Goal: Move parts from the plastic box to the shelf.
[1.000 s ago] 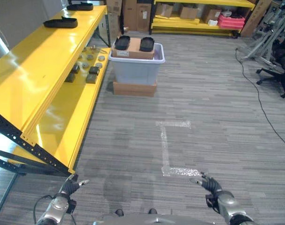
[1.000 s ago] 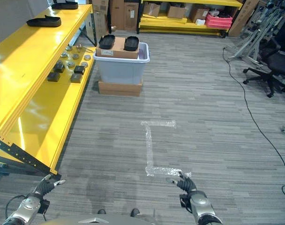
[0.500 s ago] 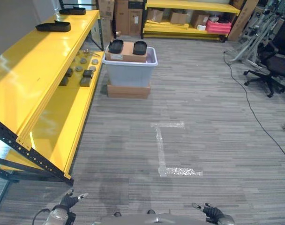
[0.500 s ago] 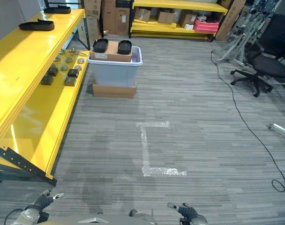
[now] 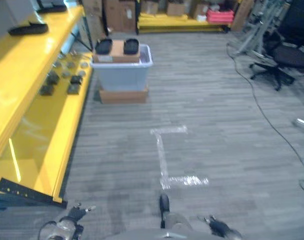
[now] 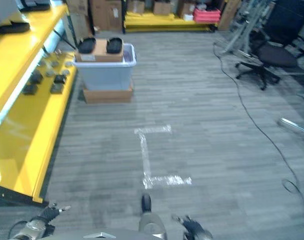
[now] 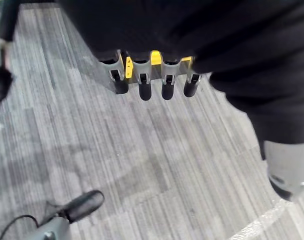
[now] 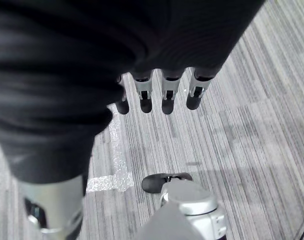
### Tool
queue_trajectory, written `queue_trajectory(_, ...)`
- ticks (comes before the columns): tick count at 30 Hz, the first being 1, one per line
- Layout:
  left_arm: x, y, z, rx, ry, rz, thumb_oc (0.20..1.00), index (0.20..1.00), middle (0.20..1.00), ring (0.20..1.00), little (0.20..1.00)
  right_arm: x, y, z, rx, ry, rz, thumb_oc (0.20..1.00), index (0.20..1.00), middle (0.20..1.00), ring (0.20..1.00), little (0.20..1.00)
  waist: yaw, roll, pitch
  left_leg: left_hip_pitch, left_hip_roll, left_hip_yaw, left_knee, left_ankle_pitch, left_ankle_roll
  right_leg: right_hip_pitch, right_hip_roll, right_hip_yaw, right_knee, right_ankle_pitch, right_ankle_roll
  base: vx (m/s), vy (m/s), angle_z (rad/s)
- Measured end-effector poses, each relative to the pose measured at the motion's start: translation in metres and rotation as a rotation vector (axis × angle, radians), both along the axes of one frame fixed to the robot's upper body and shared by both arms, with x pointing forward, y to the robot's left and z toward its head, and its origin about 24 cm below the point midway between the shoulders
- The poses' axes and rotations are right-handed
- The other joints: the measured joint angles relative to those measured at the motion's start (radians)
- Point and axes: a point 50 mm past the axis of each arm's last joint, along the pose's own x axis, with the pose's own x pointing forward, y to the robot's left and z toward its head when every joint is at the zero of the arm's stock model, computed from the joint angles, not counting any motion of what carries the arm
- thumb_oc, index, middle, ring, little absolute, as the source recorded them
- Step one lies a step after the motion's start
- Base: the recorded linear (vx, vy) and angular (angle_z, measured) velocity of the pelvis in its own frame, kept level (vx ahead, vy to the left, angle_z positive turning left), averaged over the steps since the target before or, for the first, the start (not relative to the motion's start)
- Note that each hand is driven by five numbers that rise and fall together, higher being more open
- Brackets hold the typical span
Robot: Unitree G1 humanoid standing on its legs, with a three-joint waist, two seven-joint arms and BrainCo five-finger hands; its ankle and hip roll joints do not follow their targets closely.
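Both hands have sunk lower since earlier, left hand (image 5: 72,218) and right hand (image 5: 215,227) relaxed-open and empty, so walk on toward the plastic box (image 5: 121,70) well ahead of them beside the shelf (image 5: 37,107), keeping them free.

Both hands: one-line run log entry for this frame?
left hand: open, empty | right hand: open, empty | plastic box: far ahead, beside shelf | parts: some on shelf

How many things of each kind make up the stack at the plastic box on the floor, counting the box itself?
Black trays, on top: 2
Cardboard box inside the plastic box, under the trays: 1
Plastic box: 1
Flat cardboard box beneath the plastic box: 1
Total: 5
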Motion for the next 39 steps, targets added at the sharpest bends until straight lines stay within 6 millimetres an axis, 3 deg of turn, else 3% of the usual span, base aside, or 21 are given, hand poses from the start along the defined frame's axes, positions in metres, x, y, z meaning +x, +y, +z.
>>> queue_trajectory(1,-0.005,-0.001,-0.002,-0.005,0.013,0.013,1.0,1.0,1.0,1.0,1.0,0.0,-0.004,0.001,0.0,-0.018,-0.063,1.0,1.0,1.0,1.0,1.0,-0.003,0.016,-0.008,-0.029,0.013,-0.008,0.09,0.01,-0.022,0.038,0.01,-0.02,-0.031,-0.003,-0.01,0.18,-0.189,0.26)
queue_trajectory(3,-0.004,0.0,-0.001,-0.005,0.01,0.034,1.0,1.0,1.0,1.0,1.0,-0.001,-0.007,0.002,0.002,-0.027,-0.113,1.0,1.0,1.0,1.0,1.0,0.007,-0.02,-0.003,-0.129,0.006,-0.01,0.338,0.023,-0.08,0.074,-0.002,-0.027,-0.051,-0.005,-0.051,0.15,-0.166,0.09)
queue_trajectory(4,-0.008,-0.003,-0.003,-0.014,0.018,0.045,1.0,1.0,1.0,1.0,1.0,0.0,-0.01,0.003,-0.005,-0.046,-0.131,1.0,1.0,1.0,1.0,1.0,0.014,-0.02,-0.001,-0.22,-0.004,-0.074,0.508,0.064,-0.127,0.085,0.0,-0.03,-0.045,-0.032,-0.078,0.29,-0.176,-0.23)
queue_trajectory(5,0.0,-0.015,-0.004,-0.047,0.002,0.042,1.0,1.0,1.0,1.0,1.0,0.004,-0.014,0.005,-0.023,-0.043,-0.111,1.0,1.0,1.0,1.0,1.0,0.044,-0.048,0.021,-0.38,-0.057,-0.171,0.781,0.17,-0.185,0.102,-0.03,-0.025,-0.047,-0.03,-0.085,0.35,-0.132,-0.15)
queue_trajectory(6,-0.009,-0.017,-0.007,-0.051,0.029,0.051,1.0,1.0,1.0,1.0,1.0,0.005,-0.011,0.004,-0.024,-0.03,-0.073,1.0,1.0,1.0,1.0,1.0,0.051,-0.055,0.021,-0.423,-0.043,-0.128,0.759,0.145,-0.156,0.122,-0.035,-0.027,-0.054,-0.067,-0.105,0.45,-0.128,-0.16)
queue_trajectory(7,-0.006,-0.018,-0.007,-0.054,0.02,0.042,1.0,1.0,1.0,1.0,1.0,0.003,-0.009,0.002,-0.026,0.001,-0.046,1.0,1.0,1.0,1.0,1.0,0.055,-0.068,0.023,-0.438,-0.012,-0.025,0.624,0.135,-0.116,0.132,-0.038,-0.029,-0.054,-0.082,-0.105,0.32,0.01,0.09)
queue_trajectory(8,-0.002,-0.021,-0.006,-0.058,0.006,0.021,1.0,1.0,1.0,1.0,1.0,-0.001,-0.008,0.001,-0.03,0.04,-0.01,1.0,1.0,1.0,1.0,1.0,0.063,-0.07,0.028,-0.437,-0.004,0.011,0.493,0.146,-0.101,0.134,-0.034,-0.033,-0.054,-0.093,-0.105,0.32,0.044,0.05)
queue_trajectory(11,-0.007,-0.021,-0.007,-0.057,0.026,0.022,1.0,1.0,1.0,1.0,1.0,0.005,-0.008,0.002,-0.057,0.039,0.037,1.0,1.0,1.0,1.0,1.0,0.078,-0.032,0.047,-0.416,-0.011,0.031,-0.006,0.258,-0.102,0.174,0.034,-0.03,-0.054,-0.13,-0.114,0.34,0.063,-0.1)
queue_trajectory(17,-0.02,-0.018,-0.01,-0.05,0.059,0.031,1.0,1.0,1.0,1.0,1.0,0.019,-0.012,0.007,-0.074,-0.002,0.037,1.0,1.0,1.0,1.0,1.0,0.121,-0.009,0.051,-0.388,-0.042,0.021,-0.012,0.345,-0.084,0.287,0.08,0.029,-0.051,-0.2,-0.124,0.35,0.09,-0.38)
queue_trajectory(19,-0.029,-0.016,-0.011,-0.05,0.073,0.049,1.0,1.0,1.0,1.0,1.0,0.017,-0.013,0.007,-0.073,-0.001,0.022,1.0,1.0,1.0,1.0,1.0,0.124,-0.006,0.041,-0.348,-0.046,0.025,-0.012,0.339,-0.035,0.322,0.076,0.057,-0.045,-0.226,-0.101,0.29,0.15,-0.38)
queue_trajectory(20,-0.03,-0.013,-0.011,-0.044,0.09,0.047,1.0,1.0,1.0,1.0,1.0,0.015,-0.01,0.005,-0.064,0.007,0.02,1.0,1.0,1.0,1.0,1.0,0.115,-0.007,0.037,-0.293,-0.073,0.027,-0.012,0.303,0.029,0.357,0.059,0.054,-0.012,-0.269,-0.066,0.33,0.232,-0.19)
queue_trajectory(22,-0.027,-0.013,-0.01,-0.041,0.091,0.024,1.0,1.0,1.0,1.0,1.0,0.011,-0.003,0.002,-0.043,0.014,0.02,1.0,1.0,1.0,1.0,1.0,0.114,-0.005,0.038,-0.259,-0.071,0.031,-0.011,0.282,0.06,0.252,0.038,0.044,0.256,-0.334,-0.017,0.29,0.244,-0.08)
queue_trajectory(24,-0.009,-0.008,-0.005,-0.02,0.059,-0.004,1.0,1.0,1.0,1.0,1.0,0.029,0.008,0.003,-0.018,-0.048,0.036,1.0,1.0,1.0,1.0,1.0,0.1,0.004,0.068,-0.216,-0.082,0.03,-0.012,0.228,0.081,0.025,0.02,0.08,0.718,-0.315,0.019,0.25,0.126,-0.01)
queue_trajectory(25,-0.005,0.0,-0.002,-0.003,0.049,0.007,1.0,1.0,1.0,1.0,1.0,0.031,0.017,0.001,0.005,-0.058,0.043,1.0,1.0,1.0,1.0,1.0,0.081,-0.031,0.071,-0.171,-0.118,0.041,-0.011,0.211,0.087,-0.08,-0.032,0.084,0.811,-0.332,0.033,0.34,0.072,0.16)
queue_trajectory(26,0.004,0.001,0.001,-0.001,0.02,0.002,1.0,1.0,1.0,1.0,1.0,0.031,0.019,0.0,0.009,-0.056,0.048,1.0,1.0,1.0,1.0,1.0,0.074,-0.035,0.071,-0.156,-0.132,0.044,-0.019,0.178,0.098,-0.126,-0.056,0.084,0.79,-0.334,0.032,0.46,0.053,0.01)
queue_trajectory(28,0.013,0.003,0.004,0.011,0.001,-0.017,1.0,1.0,1.0,1.0,1.0,0.034,0.025,0.0,0.019,-0.061,0.085,1.0,1.0,1.0,1.0,1.0,0.073,-0.037,0.071,-0.124,-0.152,0.053,-0.018,0.135,0.095,-0.161,-0.105,0.009,0.495,-0.293,0.008,0.34,-0.045,-0.02)
queue_trajectory(32,0.03,0.002,0.01,0.01,-0.054,-0.033,1.0,1.0,1.0,1.0,1.0,0.029,0.027,-0.002,0.025,-0.044,0.079,1.0,1.0,1.0,1.0,1.0,0.054,-0.049,0.067,-0.085,-0.176,0.021,-0.017,0.094,0.093,-0.148,-0.098,0.006,0.112,-0.112,0.034,0.3,-0.059,0.28)
queue_trajectory(35,0.028,0.0,0.009,0.003,-0.05,-0.035,1.0,1.0,1.0,1.0,1.0,0.012,0.025,-0.007,0.028,0.008,0.047,1.0,1.0,1.0,1.0,1.0,0.026,-0.056,0.04,-0.037,-0.17,-0.035,-0.012,0.029,0.058,-0.068,-0.074,0.033,-0.008,-0.003,0.021,0.45,-0.193,0.41)
queue_trajectory(36,0.025,-0.004,0.007,-0.007,-0.041,-0.03,1.0,1.0,1.0,1.0,1.0,0.0,0.023,-0.009,0.026,0.047,0.036,1.0,1.0,1.0,1.0,1.0,0.016,-0.051,0.03,-0.002,-0.15,-0.057,-0.011,0.016,0.041,-0.028,-0.061,0.021,-0.02,0.047,-0.006,0.33,-0.189,0.76)
queue_trajectory(38,0.016,-0.018,0.0,-0.048,-0.02,-0.024,1.0,1.0,1.0,1.0,1.0,-0.016,0.015,-0.01,0.011,0.103,0.017,1.0,1.0,1.0,1.0,1.0,0.018,0.001,0.004,0.019,-0.096,-0.057,0.016,0.005,0.014,0.018,-0.014,-0.001,-0.023,0.038,-0.026,0.21,-0.164,0.44)
queue_trajectory(39,0.014,-0.022,-0.002,-0.062,-0.013,-0.009,1.0,1.0,1.0,1.0,1.0,-0.018,0.015,-0.01,0.013,0.11,0.0,1.0,1.0,1.0,1.0,1.0,0.017,-0.008,0.005,-0.025,-0.099,-0.057,0.137,-0.01,-0.01,0.051,-0.018,-0.012,-0.043,0.036,-0.031,0.16,-0.176,0.19)
